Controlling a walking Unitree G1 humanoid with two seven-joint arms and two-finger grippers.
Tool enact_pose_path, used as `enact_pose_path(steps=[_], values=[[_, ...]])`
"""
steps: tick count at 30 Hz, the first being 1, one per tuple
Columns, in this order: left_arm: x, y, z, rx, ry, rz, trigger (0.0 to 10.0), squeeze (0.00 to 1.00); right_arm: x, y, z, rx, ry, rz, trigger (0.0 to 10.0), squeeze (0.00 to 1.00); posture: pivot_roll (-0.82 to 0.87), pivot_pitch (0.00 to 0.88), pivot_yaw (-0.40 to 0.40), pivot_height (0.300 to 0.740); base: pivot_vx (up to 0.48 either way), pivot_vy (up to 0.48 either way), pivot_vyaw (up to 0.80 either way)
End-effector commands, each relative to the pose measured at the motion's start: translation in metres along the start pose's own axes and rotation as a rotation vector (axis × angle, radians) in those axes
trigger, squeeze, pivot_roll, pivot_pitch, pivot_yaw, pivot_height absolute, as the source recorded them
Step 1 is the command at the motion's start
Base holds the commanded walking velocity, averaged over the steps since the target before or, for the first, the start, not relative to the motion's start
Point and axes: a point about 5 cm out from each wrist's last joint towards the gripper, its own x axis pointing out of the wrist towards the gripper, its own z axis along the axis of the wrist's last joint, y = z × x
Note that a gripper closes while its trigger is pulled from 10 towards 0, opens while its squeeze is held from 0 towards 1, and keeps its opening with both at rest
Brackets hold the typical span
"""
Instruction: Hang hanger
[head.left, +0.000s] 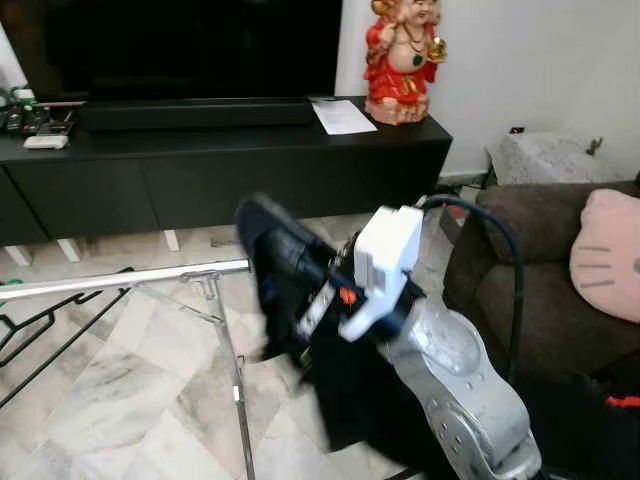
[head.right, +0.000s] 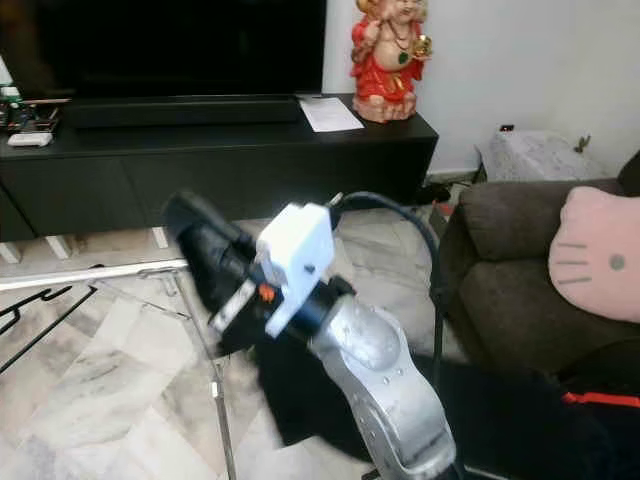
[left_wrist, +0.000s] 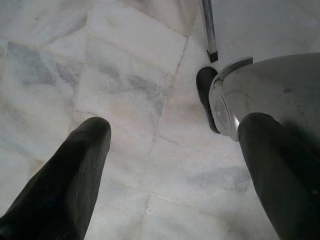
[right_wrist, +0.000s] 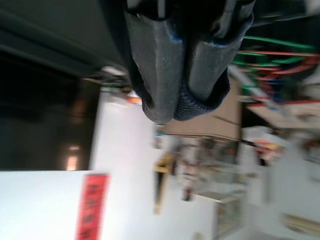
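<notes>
Currently:
- Right claw is raised in mid-air with its fingers closed on a dark cloth.
- The dark cloth hangs just beneath that claw and its wrist. The fingers pinch it.
- Rail, silver, runs level just left of the claw's tip and a little below it. Claw and rail are apart.
- Hanger, black wire, sits under the rail's far left end, well left of the claw and lower. The claw does not touch it.
- Beyond the claw tip is a black TV bench. A red figurine stands on its right end.
- Right of the claw's arm is a brown sofa with a pink cushion.
- Left claw points down at the marble floor, fingers spread wide with nothing between them and touching nothing.
- A rack leg's foot stands on the floor ahead of the left claw.
</notes>
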Motion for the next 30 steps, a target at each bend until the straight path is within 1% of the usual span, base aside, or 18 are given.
enact_pose_path(steps=[1,5,6,8,9,10,11,12,13,14,15,16,17,19,20,24,27,30], values=[[-0.004,-0.017,-0.015,0.000,0.062,-0.060,10.0,0.00,0.000,0.010,0.012,0.028,-0.052,0.090,10.0,0.00,-0.08,0.105,-0.050,0.740,0.000,0.000,0.00],[-0.004,-0.018,-0.015,0.002,0.062,-0.062,10.0,0.00,-0.010,0.000,0.002,0.044,-0.022,0.032,10.0,0.00,-0.08,0.100,-0.051,0.740,0.000,0.000,0.00],[-0.004,-0.018,-0.015,0.003,0.062,-0.063,10.0,0.00,-0.015,-0.013,-0.004,0.068,-0.012,-0.062,10.0,0.00,-0.08,0.098,-0.051,0.740,0.000,0.000,0.00],[-0.004,-0.018,-0.015,0.003,0.062,-0.063,10.0,0.00,-0.019,-0.024,-0.011,0.074,0.008,-0.145,10.0,0.00,-0.08,0.095,-0.051,0.740,0.000,0.000,0.00],[-0.004,-0.018,-0.015,0.005,0.062,-0.065,10.0,0.00,-0.033,-0.045,-0.031,0.052,0.106,-0.303,10.0,0.00,-0.08,0.093,-0.051,0.740,0.000,0.000,0.00],[-0.004,-0.018,-0.015,0.007,0.062,-0.065,10.0,0.00,-0.045,-0.059,-0.047,0.037,0.190,-0.417,10.0,0.00,-0.08,0.093,-0.051,0.740,0.000,0.000,0.00],[-0.004,-0.018,-0.015,0.007,0.062,-0.065,10.0,0.00,-0.045,-0.059,-0.047,0.037,0.190,-0.417,10.0,0.00,-0.08,0.093,-0.051,0.740,0.000,0.000,0.00],[-0.004,-0.018,-0.015,0.008,0.062,-0.066,10.0,0.00,-0.051,-0.064,-0.056,0.040,0.238,-0.471,10.0,0.00,-0.07,0.090,-0.051,0.740,0.000,0.000,0.00],[-0.004,-0.018,-0.015,0.008,0.062,-0.065,10.0,0.00,-0.071,-0.079,-0.078,0.067,0.345,-0.644,10.0,0.00,-0.07,0.088,-0.052,0.740,0.000,0.000,0.00],[-0.004,-0.018,-0.015,0.008,0.062,-0.065,10.0,0.00,-0.078,-0.083,-0.085,0.083,0.378,-0.702,10.0,0.00,-0.07,0.088,-0.052,0.740,0.000,0.000,0.00],[-0.004,-0.018,-0.015,0.008,0.062,-0.065,10.0,0.00,-0.078,-0.083,-0.085,0.083,0.378,-0.702,10.0,0.00,-0.07,0.088,-0.052,0.740,0.000,0.000,0.00],[-0.004,-0.018,-0.015,0.007,0.062,-0.063,10.0,0.00,-0.101,-0.089,-0.103,0.108,0.454,-0.846,10.0,0.00,-0.06,0.088,-0.051,0.740,0.000,0.000,0.00],[-0.004,-0.018,-0.015,0.007,0.062,-0.063,10.0,0.00,-0.101,-0.089,-0.103,0.108,0.454,-0.846,10.0,0.00,-0.06,0.088,-0.051,0.740,0.000,0.000,0.00],[-0.004,-0.018,-0.015,0.006,0.062,-0.060,10.0,0.00,-0.118,-0.090,-0.117,0.136,0.507,-0.940,10.0,0.00,-0.06,0.093,-0.051,0.740,0.000,0.000,0.00],[-0.004,-0.017,-0.015,0.006,0.062,-0.057,10.0,0.00,-0.125,-0.089,-0.124,0.175,0.508,-0.988,10.0,0.00,-0.05,0.095,-0.049,0.740,0.000,0.000,0.00],[-0.004,-0.017,-0.016,0.005,0.063,-0.053,10.0,0.00,-0.129,-0.088,-0.130,0.176,0.517,-1.008,10.0,0.00,-0.05,0.100,-0.050,0.740,0.000,0.000,0.00],[-0.004,-0.017,-0.016,-0.004,0.063,-0.048,10.0,0.00,-0.125,-0.088,-0.130,0.182,0.482,-1.008,10.0,0.00,-0.05,0.100,-0.050,0.740,0.000,0.000,0.00],[-0.005,-0.017,-0.017,-0.009,0.067,-0.046,10.0,0.00,-0.120,-0.088,-0.132,0.125,0.492,-0.978,10.0,0.00,-0.05,0.102,-0.053,0.740,0.000,0.000,0.00]])
